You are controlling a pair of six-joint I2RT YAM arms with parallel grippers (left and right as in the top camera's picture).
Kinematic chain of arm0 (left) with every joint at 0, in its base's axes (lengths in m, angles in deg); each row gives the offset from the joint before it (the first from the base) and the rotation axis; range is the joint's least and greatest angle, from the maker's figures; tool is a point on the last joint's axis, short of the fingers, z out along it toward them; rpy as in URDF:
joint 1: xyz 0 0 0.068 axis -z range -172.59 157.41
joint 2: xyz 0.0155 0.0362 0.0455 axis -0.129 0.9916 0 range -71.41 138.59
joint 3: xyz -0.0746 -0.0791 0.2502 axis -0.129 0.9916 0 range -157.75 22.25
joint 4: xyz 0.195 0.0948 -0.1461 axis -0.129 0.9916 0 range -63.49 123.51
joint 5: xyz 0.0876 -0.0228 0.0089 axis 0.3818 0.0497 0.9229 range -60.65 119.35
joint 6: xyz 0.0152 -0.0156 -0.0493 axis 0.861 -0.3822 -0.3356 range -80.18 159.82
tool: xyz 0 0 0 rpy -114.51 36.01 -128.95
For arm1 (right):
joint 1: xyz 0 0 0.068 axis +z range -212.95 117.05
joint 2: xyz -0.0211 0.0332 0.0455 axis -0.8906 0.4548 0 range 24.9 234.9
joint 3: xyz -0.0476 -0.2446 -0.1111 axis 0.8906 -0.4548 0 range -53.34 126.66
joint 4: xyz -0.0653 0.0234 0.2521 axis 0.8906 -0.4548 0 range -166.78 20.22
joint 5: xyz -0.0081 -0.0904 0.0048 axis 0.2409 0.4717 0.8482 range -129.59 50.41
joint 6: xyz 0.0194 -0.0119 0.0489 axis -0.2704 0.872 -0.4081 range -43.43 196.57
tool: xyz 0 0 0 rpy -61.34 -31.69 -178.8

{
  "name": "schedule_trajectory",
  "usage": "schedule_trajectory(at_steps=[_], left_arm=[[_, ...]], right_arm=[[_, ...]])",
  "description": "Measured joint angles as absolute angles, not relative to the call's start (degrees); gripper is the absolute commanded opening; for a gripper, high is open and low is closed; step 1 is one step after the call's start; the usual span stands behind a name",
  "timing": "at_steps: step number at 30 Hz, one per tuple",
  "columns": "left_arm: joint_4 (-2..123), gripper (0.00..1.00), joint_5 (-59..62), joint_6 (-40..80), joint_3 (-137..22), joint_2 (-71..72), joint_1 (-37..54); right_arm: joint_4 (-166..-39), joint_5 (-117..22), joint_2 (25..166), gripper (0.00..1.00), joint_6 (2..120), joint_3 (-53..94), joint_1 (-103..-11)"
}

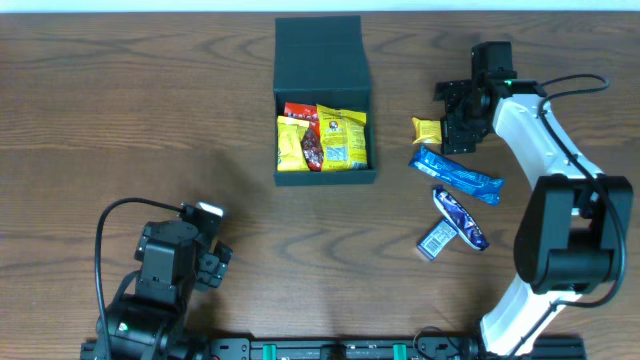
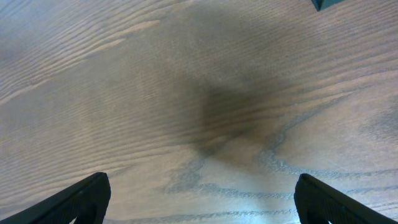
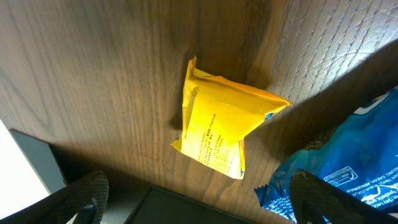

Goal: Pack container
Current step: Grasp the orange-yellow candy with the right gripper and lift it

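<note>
The dark teal-black container (image 1: pixel 324 178) sits open at the table's upper middle, its flap lid (image 1: pixel 320 52) folded back. Yellow and red snack packets (image 1: pixel 322 140) lie inside. A small yellow packet (image 1: pixel 427 130) (image 3: pixel 224 127) lies right of the box. Two blue packets (image 1: pixel 457 174) (image 1: pixel 460 217) lie below it; one shows in the right wrist view (image 3: pixel 348 168). My right gripper (image 1: pixel 458 125) is open, hovering beside the yellow packet, holding nothing. My left gripper (image 1: pixel 205 255) is open and empty over bare wood at the lower left (image 2: pixel 199 199).
The table's far edge (image 1: pixel 150 8) runs along the top. A corner of the dark box shows in the left wrist view (image 2: pixel 323 5). The right arm's white link (image 1: pixel 530 130) reaches over the right side of the table.
</note>
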State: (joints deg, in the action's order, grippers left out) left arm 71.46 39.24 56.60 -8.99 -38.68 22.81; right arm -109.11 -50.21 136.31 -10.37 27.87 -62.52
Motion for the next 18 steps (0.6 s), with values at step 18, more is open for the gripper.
schedule_trajectory(at_steps=[18], left_arm=[[71.5,0.95,39.2,56.6,-9.0,-38.7,22.8]], right_arm=[[-102.0,-52.9,142.8,0.8,-10.3,27.9,-62.5]])
